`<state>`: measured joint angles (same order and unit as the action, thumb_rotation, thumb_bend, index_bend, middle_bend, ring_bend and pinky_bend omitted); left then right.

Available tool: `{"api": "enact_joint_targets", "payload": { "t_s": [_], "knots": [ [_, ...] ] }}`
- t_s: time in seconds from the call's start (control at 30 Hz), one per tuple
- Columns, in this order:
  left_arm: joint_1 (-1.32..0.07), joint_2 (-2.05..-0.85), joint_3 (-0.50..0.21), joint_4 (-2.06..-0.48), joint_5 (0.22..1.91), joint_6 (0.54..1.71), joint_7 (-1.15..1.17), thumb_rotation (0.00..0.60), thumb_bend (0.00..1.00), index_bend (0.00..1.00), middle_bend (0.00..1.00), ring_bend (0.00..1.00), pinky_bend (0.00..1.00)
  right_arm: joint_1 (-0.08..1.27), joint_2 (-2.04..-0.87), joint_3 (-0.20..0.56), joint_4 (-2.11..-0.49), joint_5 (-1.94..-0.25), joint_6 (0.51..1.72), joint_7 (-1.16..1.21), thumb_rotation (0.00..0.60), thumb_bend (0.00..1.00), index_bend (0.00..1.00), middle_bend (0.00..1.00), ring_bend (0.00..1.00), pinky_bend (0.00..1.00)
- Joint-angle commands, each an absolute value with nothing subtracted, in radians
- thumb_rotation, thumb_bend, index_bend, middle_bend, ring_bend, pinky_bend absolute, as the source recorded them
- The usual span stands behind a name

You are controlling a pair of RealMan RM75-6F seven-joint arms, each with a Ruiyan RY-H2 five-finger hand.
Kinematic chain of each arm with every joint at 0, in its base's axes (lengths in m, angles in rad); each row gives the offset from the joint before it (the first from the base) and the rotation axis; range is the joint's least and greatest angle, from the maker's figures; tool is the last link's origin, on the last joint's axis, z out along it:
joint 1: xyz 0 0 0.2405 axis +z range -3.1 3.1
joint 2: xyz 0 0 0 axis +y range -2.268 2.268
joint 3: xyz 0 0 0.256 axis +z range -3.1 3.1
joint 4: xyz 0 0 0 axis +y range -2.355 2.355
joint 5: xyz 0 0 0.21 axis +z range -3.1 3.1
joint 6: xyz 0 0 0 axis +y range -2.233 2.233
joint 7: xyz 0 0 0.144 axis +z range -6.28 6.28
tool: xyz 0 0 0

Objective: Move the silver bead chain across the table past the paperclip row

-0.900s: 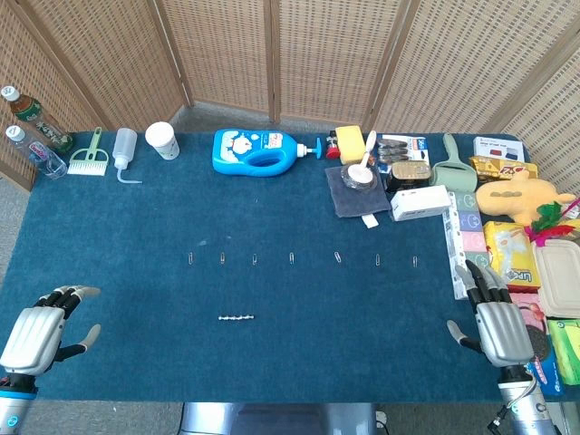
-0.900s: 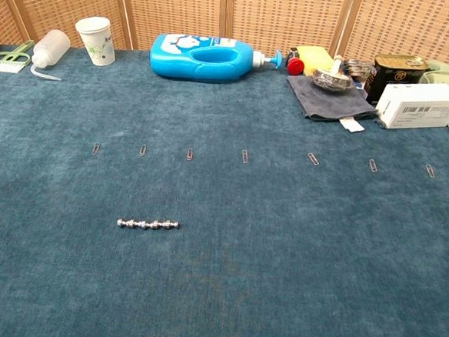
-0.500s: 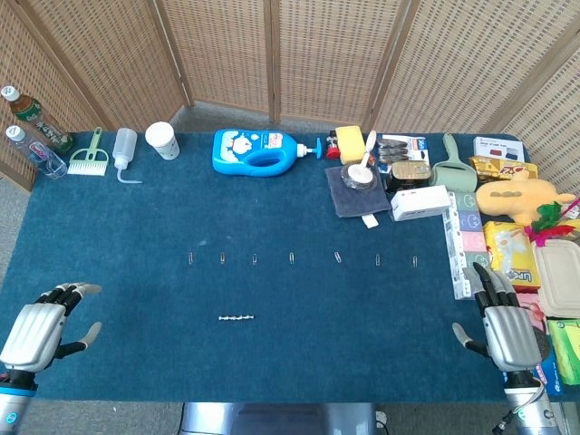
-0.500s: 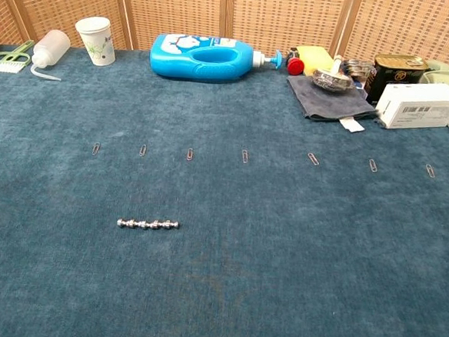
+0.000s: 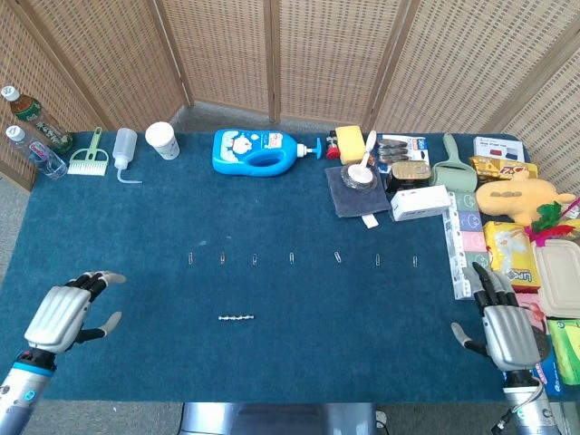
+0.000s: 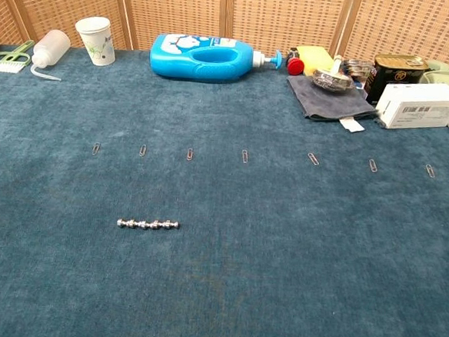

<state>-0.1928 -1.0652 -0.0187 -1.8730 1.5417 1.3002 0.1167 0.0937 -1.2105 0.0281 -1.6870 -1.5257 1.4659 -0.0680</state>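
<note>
Head view shows your left hand [image 5: 63,315] has come forward and inward over the bench [image 5: 136,217] since half a second ago, fingers spread and holding nothing; it now sits nearer the chain [image 5: 236,318], though well apart from it. Your right hand [image 5: 504,332] has hardly shifted at the right edge, also spread and empty. The chain lies straight where it was, on the near side of the paperclip row [image 5: 291,258], untouched. That reads as the left hand's reach just starting: you've yet to grasp the chain or carry it past the row.
</note>
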Motion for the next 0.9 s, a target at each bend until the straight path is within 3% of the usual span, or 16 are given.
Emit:
{"api": "enact_joint_targets", "payload": {
  "t_s": [0.03, 0.17, 0.33, 0.43, 0.53, 0.73, 0.9],
  "knots": [
    [-0.223, -1.072, -0.033, -1.88, 1.536, 1.269, 0.14, 0.545, 0.3, 0.27, 0.36, 0.38, 0.56, 0.1, -1.207, 0.032, -1.693, -1.521, 1.456, -0.071, 0.6, 0.3, 0.0, 0.04, 0.02, 0.02],
    [-0.273, -1.079, -0.053, -1.896, 1.531, 1.216, 0.186, 0.527, 0.3, 0.27, 0.46, 0.53, 0.76, 0.097, -1.207, 0.032, -1.692, -1.517, 1.457, -0.071, 0.6, 0.3, 0.0, 0.04, 0.02, 0.02],
    [-0.343, -1.128, -0.086, -1.911, 1.556, 1.172, 0.273, 0.401, 0.3, 0.32, 0.76, 0.84, 0.97, 0.093, -1.205, 0.029, -1.698, -1.513, 1.454, -0.068, 0.6, 0.3, 0.0, 0.04, 0.03, 0.02],
    [-0.382, -1.16, -0.098, -1.925, 1.549, 1.13, 0.324, 0.433, 0.3, 0.36, 0.91, 0.96, 1.0, 0.09, -1.206, 0.027, -1.698, -1.518, 1.459, -0.064, 0.6, 0.3, 0.0, 0.04, 0.05, 0.06],
    [-0.418, -1.196, -0.107, -1.946, 1.508, 1.082, 0.395, 0.467, 0.3, 0.36, 0.96, 1.0, 1.0, 0.085, -1.202, 0.023, -1.701, -1.519, 1.462, -0.062, 0.6, 0.3, 0.0, 0.04, 0.06, 0.08],
    [-0.465, -1.263, -0.106, -1.977, 1.425, 1.025, 0.529, 0.468, 0.3, 0.31, 0.96, 1.0, 1.0, 0.074, -1.199, 0.021, -1.692, -1.525, 1.476, -0.043, 0.6, 0.3, 0.0, 0.04, 0.07, 0.08],
    [-0.478, -1.322, -0.086, -1.973, 1.38, 1.019, 0.597, 0.47, 0.3, 0.33, 0.97, 1.0, 1.0, 0.074, -1.202, 0.018, -1.679, -1.526, 1.47, -0.024, 0.6, 0.3, 0.0, 0.04, 0.07, 0.08]
  ]
}}
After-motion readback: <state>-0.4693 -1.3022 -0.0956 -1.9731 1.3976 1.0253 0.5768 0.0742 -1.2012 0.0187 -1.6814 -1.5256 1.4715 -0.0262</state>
